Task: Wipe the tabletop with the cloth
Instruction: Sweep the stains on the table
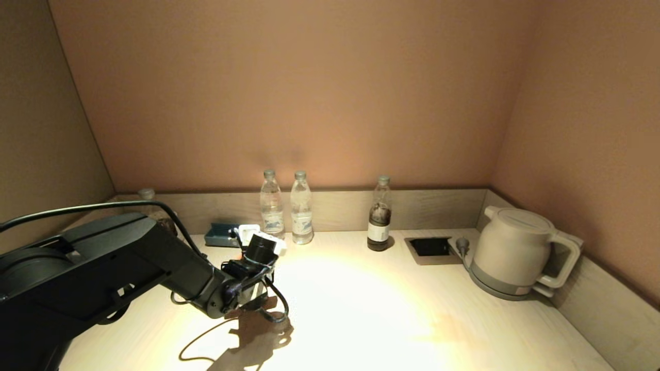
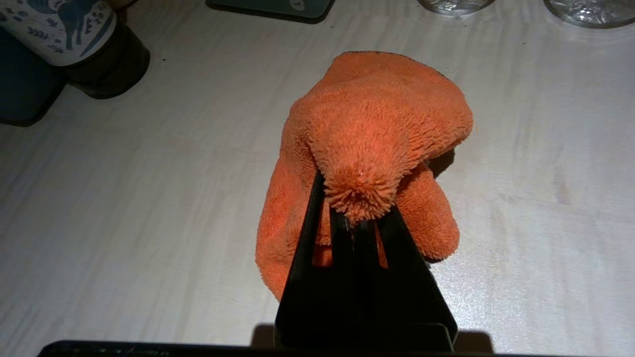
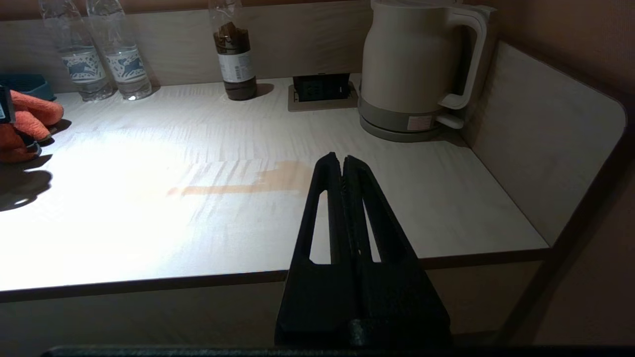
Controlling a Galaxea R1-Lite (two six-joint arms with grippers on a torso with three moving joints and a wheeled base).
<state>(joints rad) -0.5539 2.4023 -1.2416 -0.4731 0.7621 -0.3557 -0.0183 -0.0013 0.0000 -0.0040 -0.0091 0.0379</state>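
Observation:
The orange terry cloth (image 2: 377, 119) is bunched into a lump, and my left gripper (image 2: 354, 218) is shut on a tuft of it. Its lower folds lie on the pale wood-grain tabletop (image 2: 124, 198), on the left side of the table near the back. The right wrist view shows the same cloth (image 3: 27, 121) at the far edge of the picture. My left arm (image 1: 129, 263) reaches in from the left and hides the cloth in the head view. My right gripper (image 3: 342, 161) is shut and empty, hanging over the table's front edge (image 3: 149, 282).
A faint orange-brown smear (image 3: 248, 183) marks the tabletop's middle right. Along the back rim (image 1: 438, 206) stand two water bottles (image 1: 271, 206) (image 1: 301, 211), a dark-filled bottle (image 1: 380, 216) and a blue box (image 1: 221, 234). A kettle (image 1: 515, 252) and a socket recess (image 1: 430, 247) fill the back right.

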